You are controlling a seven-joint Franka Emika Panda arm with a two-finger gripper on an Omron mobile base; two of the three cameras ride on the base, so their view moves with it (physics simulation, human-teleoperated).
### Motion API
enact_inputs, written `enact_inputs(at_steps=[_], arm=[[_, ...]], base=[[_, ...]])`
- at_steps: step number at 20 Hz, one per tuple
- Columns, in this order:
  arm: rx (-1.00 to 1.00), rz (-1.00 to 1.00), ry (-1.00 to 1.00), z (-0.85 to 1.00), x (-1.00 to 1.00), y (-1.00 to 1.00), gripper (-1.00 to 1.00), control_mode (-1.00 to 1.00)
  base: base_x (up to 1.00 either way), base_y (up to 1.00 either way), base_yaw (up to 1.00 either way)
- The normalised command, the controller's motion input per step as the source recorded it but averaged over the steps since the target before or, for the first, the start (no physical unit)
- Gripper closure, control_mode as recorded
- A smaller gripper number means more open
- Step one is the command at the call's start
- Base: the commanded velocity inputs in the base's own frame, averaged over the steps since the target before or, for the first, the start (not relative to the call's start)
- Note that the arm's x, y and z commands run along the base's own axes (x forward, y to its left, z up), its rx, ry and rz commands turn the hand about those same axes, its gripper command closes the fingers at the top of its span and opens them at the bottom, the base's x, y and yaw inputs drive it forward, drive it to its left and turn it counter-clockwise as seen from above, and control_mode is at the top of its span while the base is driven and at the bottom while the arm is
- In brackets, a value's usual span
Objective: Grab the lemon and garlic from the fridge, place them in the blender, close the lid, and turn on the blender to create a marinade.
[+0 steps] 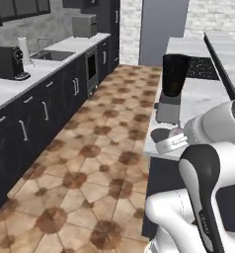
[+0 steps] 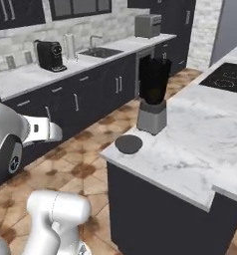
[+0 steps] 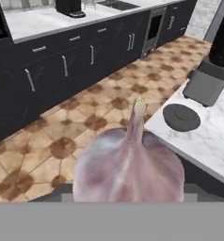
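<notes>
Gripper (image 3: 128, 200) clamped on garlic (image 3: 129, 164) (held near the counter's edge); risks dropping it to the floor before reaching blender (image 2: 153, 94), far right.

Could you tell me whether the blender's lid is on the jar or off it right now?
Off. The lid lies flat on the marble counter beside the blender, whose jar mouth stands uncovered.

garlic (image 3: 129, 169) hides the pincer tips; blender (image 3: 212, 66) top cut off.
</notes>
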Motion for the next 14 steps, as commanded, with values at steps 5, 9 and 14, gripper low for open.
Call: enact_inputs(at_steps=[5,9,14], arm=[[0.00,0.00,0.00,0.00,0.00,0.00,1.00,1.00],[0.00,0.00,0.00,0.00,0.00,0.00,1.00,1.00],[0.00,0.00,0.00,0.00,0.00,0.00,1.00,1.00]], base=[[0.73,0.85,-0.68],[0.56,0.74,-0.73],[0.50,0.70,-0.75]])
